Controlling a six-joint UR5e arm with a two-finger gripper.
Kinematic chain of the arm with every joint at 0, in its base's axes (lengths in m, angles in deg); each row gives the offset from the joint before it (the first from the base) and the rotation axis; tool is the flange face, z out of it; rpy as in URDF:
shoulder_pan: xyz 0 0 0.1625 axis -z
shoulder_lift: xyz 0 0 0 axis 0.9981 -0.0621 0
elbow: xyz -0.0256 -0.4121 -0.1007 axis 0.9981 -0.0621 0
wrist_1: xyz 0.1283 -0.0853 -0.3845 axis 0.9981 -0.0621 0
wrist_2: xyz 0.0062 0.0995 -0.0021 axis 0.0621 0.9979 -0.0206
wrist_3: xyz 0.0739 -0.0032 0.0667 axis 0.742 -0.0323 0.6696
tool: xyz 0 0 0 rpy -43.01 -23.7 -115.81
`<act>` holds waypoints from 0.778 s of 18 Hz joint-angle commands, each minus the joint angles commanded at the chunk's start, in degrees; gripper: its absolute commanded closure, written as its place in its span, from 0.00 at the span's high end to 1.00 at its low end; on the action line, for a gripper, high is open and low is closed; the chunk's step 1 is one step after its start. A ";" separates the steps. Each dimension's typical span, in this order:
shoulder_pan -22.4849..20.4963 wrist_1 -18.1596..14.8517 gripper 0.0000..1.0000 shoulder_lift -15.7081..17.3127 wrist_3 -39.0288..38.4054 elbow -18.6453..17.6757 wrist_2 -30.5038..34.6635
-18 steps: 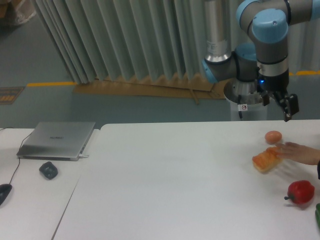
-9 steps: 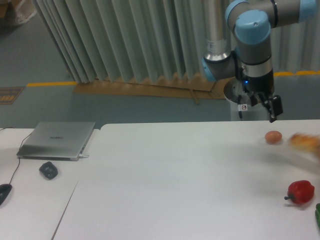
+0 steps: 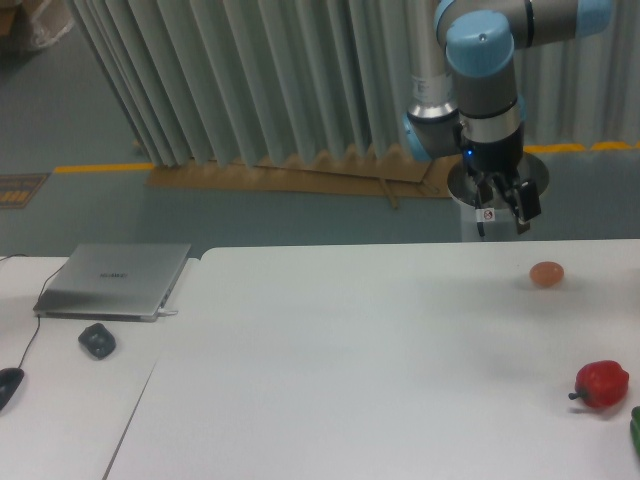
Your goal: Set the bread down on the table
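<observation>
The bread was near the table's (image 3: 330, 350) 3 o'clock edge; now it is gone from sight. The gripper (image 3: 505, 205), at 1 o'clock, looks empty, and fully open.

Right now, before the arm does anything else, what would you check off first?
1. Bread in view: not ok; no bread shows anywhere in the picture.
2. End effector holding something: cannot tell; it hangs above the table's far edge, and nothing shows between its fingers.
3. Lookalikes: ok; the oval brown egg and red pepper are plainly not bread.
4. Free space to set bread down: ok; the white top is bare through the middle.
5. Laptop and mouse: ok; they sit on the neighbouring desk, far left of the arm.
</observation>
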 joint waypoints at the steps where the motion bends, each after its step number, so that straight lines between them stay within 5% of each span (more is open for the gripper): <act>1: -0.44 0.17 1.00 0.09 0.00 -0.09 0.43; 7: -3.96 -0.35 1.00 1.41 -0.35 2.64 3.86; 9: -4.14 -0.53 1.00 1.68 -5.94 2.64 3.86; 13: -4.22 -2.20 1.00 -1.22 -10.01 3.07 6.24; 14: -4.75 -2.11 1.00 -4.88 -10.98 3.77 6.06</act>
